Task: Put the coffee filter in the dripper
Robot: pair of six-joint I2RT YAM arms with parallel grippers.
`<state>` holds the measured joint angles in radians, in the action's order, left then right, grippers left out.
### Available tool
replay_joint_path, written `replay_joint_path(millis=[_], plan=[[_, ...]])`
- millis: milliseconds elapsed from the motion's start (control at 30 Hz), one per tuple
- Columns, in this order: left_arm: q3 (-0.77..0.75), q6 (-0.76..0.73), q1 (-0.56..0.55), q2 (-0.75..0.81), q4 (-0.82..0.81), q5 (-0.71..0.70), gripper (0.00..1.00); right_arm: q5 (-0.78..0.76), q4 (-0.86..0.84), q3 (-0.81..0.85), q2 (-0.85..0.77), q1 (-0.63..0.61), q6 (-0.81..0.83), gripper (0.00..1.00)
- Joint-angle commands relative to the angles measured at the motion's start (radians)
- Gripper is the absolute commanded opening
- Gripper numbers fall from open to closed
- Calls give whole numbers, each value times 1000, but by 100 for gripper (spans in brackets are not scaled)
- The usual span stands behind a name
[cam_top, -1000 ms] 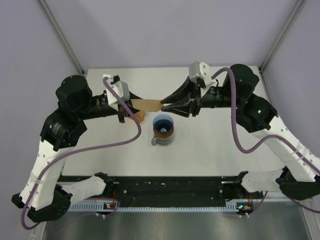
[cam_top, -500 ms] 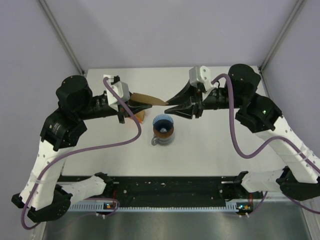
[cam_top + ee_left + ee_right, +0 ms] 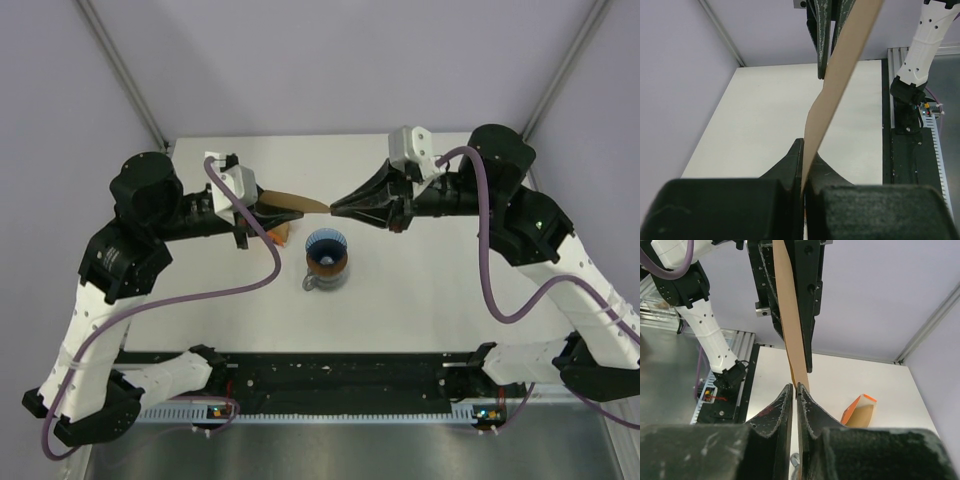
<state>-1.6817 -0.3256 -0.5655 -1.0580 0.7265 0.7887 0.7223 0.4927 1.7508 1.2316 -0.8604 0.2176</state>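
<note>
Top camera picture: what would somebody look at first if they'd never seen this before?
Probably the tan coffee filter, held in mid-air between the two robot arms, over the far half of the white table. The left claw pinches one end and the right claw pinches the other. The blue dripper stands just below the filter in the picture, nearer the arms' bases.
</note>
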Motion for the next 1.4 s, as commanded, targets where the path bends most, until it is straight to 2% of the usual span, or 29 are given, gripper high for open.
replay_joint_path(millis=[0,100,333,600,900,1200,1367], plan=[[-24,-13,-4,19,-15,20,0,-29,-11,30,-15,-14,16,4],[-23,-15,-5,18,-15,21,0,-52,6,38,-14,-12,26,0],[-23,-20,-5,16,-13,21,0,-31,7,55,8,-12,22,0],[-21,-30,-10,16,-4,23,0,2,9,98,40,-14,23,11],[-24,-26,-10,15,-6,17,0,31,7,93,54,-14,12,15],[-24,-27,-11,15,-2,9,0,61,32,85,51,-14,17,26],[-24,-32,-11,12,1,4,0,62,50,76,43,-14,16,27]])
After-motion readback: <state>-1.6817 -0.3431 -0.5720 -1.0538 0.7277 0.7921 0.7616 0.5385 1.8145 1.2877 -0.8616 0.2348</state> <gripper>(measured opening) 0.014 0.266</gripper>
